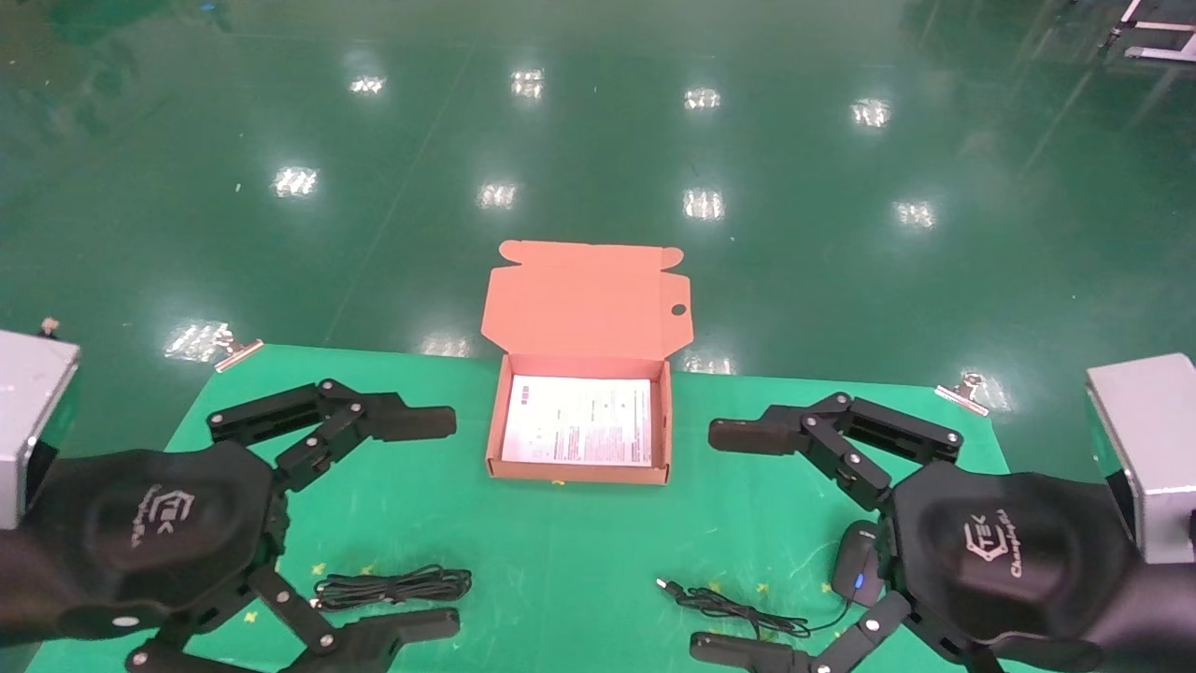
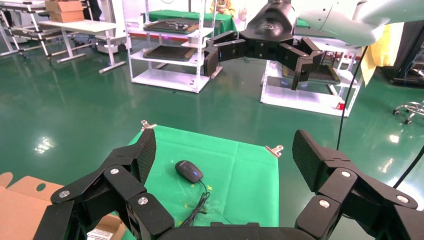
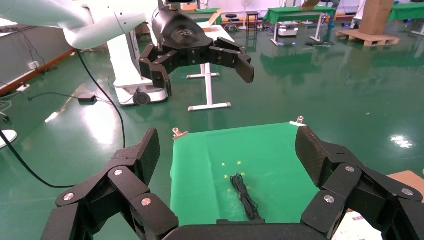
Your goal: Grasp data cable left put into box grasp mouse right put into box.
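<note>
The salmon-orange box (image 1: 579, 475) stands open at the table's far middle, lid (image 1: 584, 299) up, a white printed sheet (image 1: 577, 421) inside. The data cable (image 1: 392, 587), a slim black bundle, lies near the front left; it also shows in the right wrist view (image 3: 245, 196). The black mouse (image 1: 855, 561) lies front right, its cord running left to the USB plug (image 1: 668, 586); it also shows in the left wrist view (image 2: 189, 171). My left gripper (image 1: 453, 523) hovers open and empty over the cable. My right gripper (image 1: 705, 540) hovers open and empty over the mouse cord.
A green cloth (image 1: 561, 561) covers the table, held by metal clips at the far corners (image 1: 238, 350) (image 1: 962, 393). Shiny green floor lies beyond the far edge. Grey arm housings sit at both sides (image 1: 28, 411) (image 1: 1149, 449).
</note>
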